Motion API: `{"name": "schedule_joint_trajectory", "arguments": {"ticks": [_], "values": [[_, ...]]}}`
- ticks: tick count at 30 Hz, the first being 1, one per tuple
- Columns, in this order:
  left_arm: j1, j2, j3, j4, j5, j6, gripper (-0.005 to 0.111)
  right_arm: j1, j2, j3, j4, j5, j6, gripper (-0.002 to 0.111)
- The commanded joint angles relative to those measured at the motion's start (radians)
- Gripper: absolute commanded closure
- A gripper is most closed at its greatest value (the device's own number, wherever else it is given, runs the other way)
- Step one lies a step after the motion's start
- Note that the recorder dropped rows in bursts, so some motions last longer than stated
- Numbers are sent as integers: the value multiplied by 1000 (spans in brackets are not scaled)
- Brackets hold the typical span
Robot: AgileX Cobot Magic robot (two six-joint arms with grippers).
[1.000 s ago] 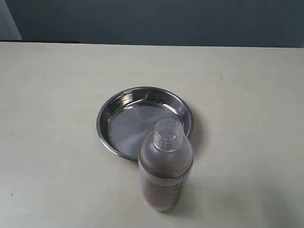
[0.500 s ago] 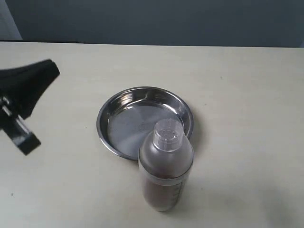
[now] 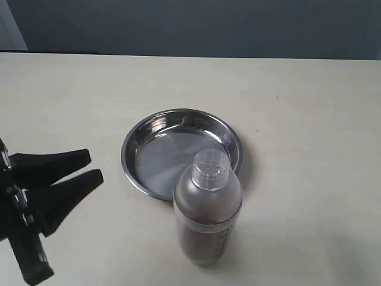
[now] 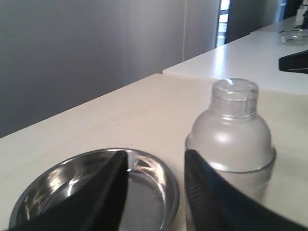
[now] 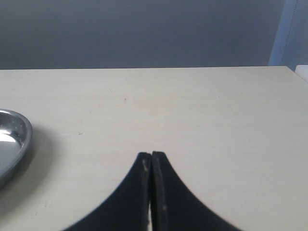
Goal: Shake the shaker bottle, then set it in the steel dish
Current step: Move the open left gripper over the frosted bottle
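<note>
In the exterior view the shaker bottle (image 3: 208,208) stands upright on the bench (image 3: 309,119) at lower centre, just beside the steel dish (image 3: 161,156), with the left end effector (image 3: 95,167) spread apart at lower left. The left wrist view shows the bottle close ahead; smooth, rigid, part-filled plastic is likely hefty and slippery, so its straight lower body looks the surest hold. The right wrist view shows the right end effector (image 5: 151,161) pressed together; half a second ago the left one sat higher up the left edge, bottle and dish unmoved.
</note>
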Motion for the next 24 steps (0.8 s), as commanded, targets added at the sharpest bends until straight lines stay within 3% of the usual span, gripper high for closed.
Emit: {"name": "schedule_joint_trajectory", "arguments": {"ticks": [1,2,3,11,14,21,24], "values": [[-7,3,5,21,-129,-18,35,3,-4,1,-1,-12,0,109],[-7,3,5,28,-136,-46,24,3,-4,1,-1,-12,0,109],[-7,7,5,35,-136,-58,23,3,-4,1,-1,-12,0,109],[-7,235,-51,165,-136,-100,19,3,-4,1,-1,-12,0,109],[-7,308,-70,165,-136,-45,18,3,-4,1,-1,-12,0,109],[-7,329,-75,165,-136,-3,18,3,-4,1,-1,-12,0,109],[-47,329,-85,152,-136,-3,18,3,-4,1,-1,-12,0,109]]}}
